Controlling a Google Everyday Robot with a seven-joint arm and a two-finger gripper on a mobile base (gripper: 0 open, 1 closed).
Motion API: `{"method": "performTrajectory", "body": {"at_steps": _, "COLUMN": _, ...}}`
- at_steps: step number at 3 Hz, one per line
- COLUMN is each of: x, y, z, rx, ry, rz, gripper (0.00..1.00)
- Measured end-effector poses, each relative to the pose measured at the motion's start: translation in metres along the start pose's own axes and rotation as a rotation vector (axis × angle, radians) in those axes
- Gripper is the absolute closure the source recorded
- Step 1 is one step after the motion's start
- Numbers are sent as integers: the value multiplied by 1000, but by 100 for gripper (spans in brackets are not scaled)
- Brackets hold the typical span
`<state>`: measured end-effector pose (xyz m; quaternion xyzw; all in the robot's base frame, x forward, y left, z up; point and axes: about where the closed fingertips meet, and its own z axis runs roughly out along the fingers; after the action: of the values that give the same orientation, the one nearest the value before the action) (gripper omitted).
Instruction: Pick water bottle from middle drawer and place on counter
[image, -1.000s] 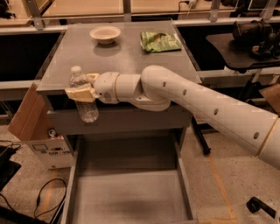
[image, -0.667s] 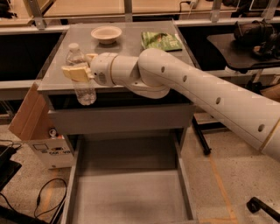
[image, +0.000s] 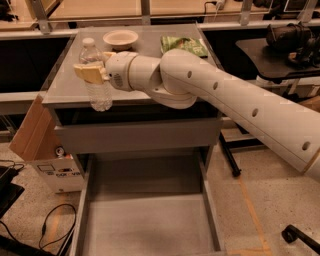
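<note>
**Gripper (image: 91, 70) grasps water bottle (image: 100, 95) at counter's (image: 67, 87) front edge**

The gripper, at the end of the white arm (image: 225, 95) reaching in from the right, has its tan fingers (image: 89, 74) clamped around the middle of the water bottle. It holds the clear, white-capped bottle upright over the front left corner of the counter. The bottle's base overlaps the counter's front edge; whether it touches the surface cannot be told.

Farther back on the grey top sit a shallow cream bowl (image: 120, 38), showing only its pale inside, and beside it a green packet (image: 183, 45) lying flat.

Below the counter, a drawer with a tall blank grey front (image: 135, 135) is closed. Under it the middle drawer (image: 150, 225) stands pulled out, showing only its flat grey floor between thin low side walls.

A cardboard box (image: 30, 130) leans against the cabinet's left side, with cables (image: 50, 225) on the floor nearby.
</note>
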<state>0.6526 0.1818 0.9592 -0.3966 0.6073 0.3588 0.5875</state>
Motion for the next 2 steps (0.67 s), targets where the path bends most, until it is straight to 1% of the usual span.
{"method": "performTrajectory", "body": {"at_steps": 1, "x": -19, "y": -16, "z": 6, "rx": 27, "ry": -29, "rz": 6, "gripper": 100}}
{"method": "performTrajectory", "body": {"at_steps": 2, "x": -46, "y": -49, "z": 21, "rx": 69, "ry": -73, "rz": 7, "gripper": 100}}
